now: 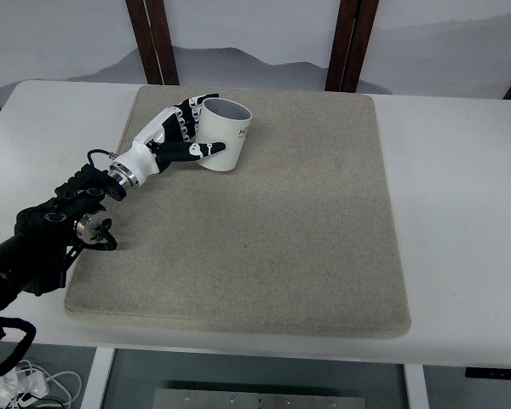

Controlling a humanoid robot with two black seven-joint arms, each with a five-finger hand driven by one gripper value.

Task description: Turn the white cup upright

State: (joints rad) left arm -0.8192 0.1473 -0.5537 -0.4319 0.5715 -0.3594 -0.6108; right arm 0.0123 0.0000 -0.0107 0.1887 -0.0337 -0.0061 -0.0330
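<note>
A white cup [226, 132] stands on the beige mat [264, 221] near its far left corner, its open mouth facing up and a little to the back. My left hand [187, 132] comes in from the lower left and wraps the cup's left side, thumb across the front and fingers behind it. The cup seems tilted slightly toward the right. No right arm shows in the picture.
The mat lies on a white table [460, 170]. Dark wooden posts [153, 38] stand behind the table's far edge. Cables [25, 379] hang below the table's front left.
</note>
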